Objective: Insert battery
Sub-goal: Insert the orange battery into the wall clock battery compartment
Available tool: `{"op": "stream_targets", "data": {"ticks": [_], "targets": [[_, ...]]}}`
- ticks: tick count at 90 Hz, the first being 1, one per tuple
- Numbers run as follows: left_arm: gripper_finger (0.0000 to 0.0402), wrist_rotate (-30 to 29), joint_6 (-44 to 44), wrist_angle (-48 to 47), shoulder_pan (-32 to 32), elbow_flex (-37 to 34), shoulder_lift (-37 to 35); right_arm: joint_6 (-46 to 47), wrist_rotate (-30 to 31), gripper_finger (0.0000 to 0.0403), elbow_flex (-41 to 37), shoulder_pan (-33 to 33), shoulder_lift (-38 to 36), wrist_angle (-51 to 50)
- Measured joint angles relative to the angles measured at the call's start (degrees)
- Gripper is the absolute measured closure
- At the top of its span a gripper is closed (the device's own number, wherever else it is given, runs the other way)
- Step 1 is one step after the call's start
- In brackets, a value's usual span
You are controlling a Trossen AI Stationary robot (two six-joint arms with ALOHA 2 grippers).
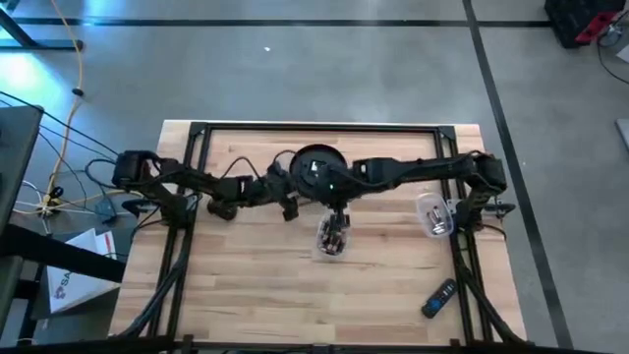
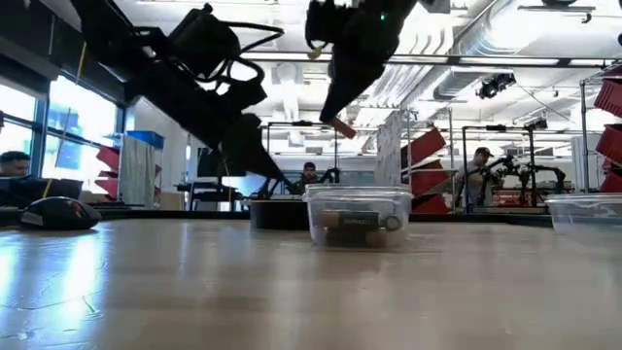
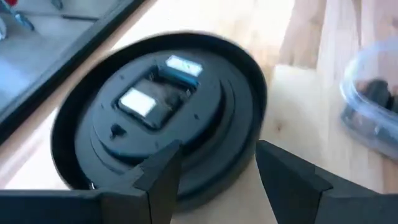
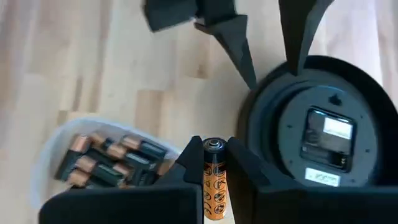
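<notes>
With the right gripper [image 4: 213,163] pinching an orange battery [image 4: 213,180] above the container [image 4: 65,140], and the left gripper [image 3: 217,168] spread beside the round black device [image 3: 158,118], a tilted approach (my guess) risked jamming at its compartment [image 4: 324,146].
</notes>
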Motion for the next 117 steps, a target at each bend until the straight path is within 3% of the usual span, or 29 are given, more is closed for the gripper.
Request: {"op": "stream_targets", "data": {"ticks": [29, 51, 64, 87, 103, 117], "targets": [[0.0214, 1.63, 2.37, 1.93, 8.82, 0.0, 1.39, -1.3, -2.82, 0.0393, -7.5, -9.33, -0.02, 14.88], [0.0214, 9.49, 1.92, 5.23, 14.43, 0.0, 6.18, -1.42, -3.18, 0.0393, -12.67, -14.98, -0.04, 22.59], [0.0214, 10.06, 1.86, 6.71, 14.41, 0.01, 8.34, -0.48, -6.24, 0.0393, -14.96, -17.09, -0.04, 28.92], [0.0214, 11.66, 0.68, 4.19, 11.8, 0.17, 8.3, -0.87, -7.81, 0.0393, -15.46, -17.63, -0.04, 30.53], [0.0214, 11.14, -0.02, -2.06, 9.42, 0.08, 4.55, -0.31, -10.01, 0.0393, -15.46, -17.35, -0.04, 30.47], [0.0214, 5.8, 1.78, -8.31, 8.51, -0.07, -0.56, -0.32, -10.2, 0.0393, -15.46, -16.15, -0.04, 30.54]]}}
